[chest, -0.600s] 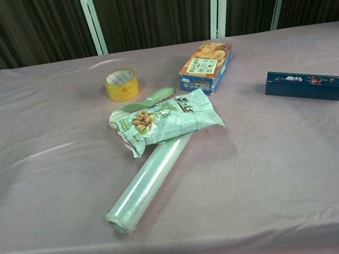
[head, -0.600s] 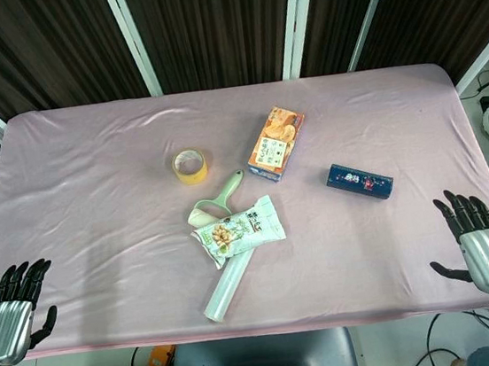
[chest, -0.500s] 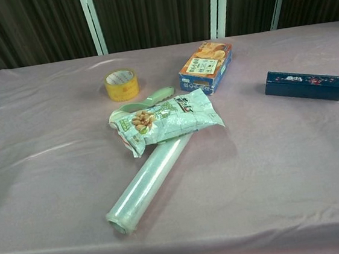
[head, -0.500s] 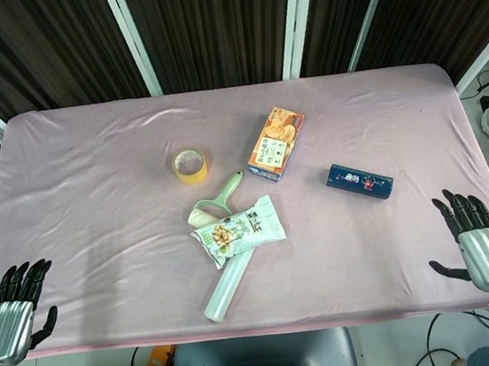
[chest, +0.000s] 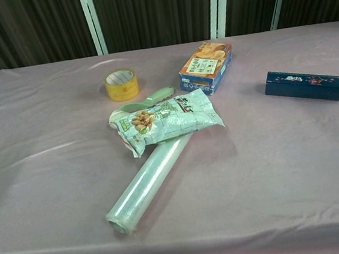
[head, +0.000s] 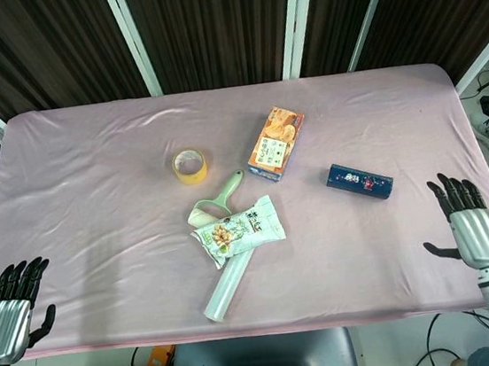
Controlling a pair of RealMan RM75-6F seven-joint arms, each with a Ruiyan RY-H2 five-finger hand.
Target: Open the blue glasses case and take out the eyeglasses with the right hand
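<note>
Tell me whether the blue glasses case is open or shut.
Shut: the blue glasses case lies flat as one closed box, with no lid raised and no eyeglasses showing.

head view high, looking down; chest view low, nearer; both share table [head: 91,166]

A pink cloth covers the worktop [head: 91,166], wrinkled toward its upper left. Left of centre in the head view a roll of yellow tape [head: 190,166] lies flat, hole up. To its right an orange and blue snack box [head: 276,143] lies at a slant. Below the tape, a pale green scoop-like tool [head: 215,201] lies with its handle pointing to the upper right. A light green snack bag [head: 238,231] printed with nuts lies across the upper end of a clear film roll [head: 225,289], which runs down toward the lower left. Dark slatted panels [head: 207,27] with white posts fill the top of the frame.
</note>
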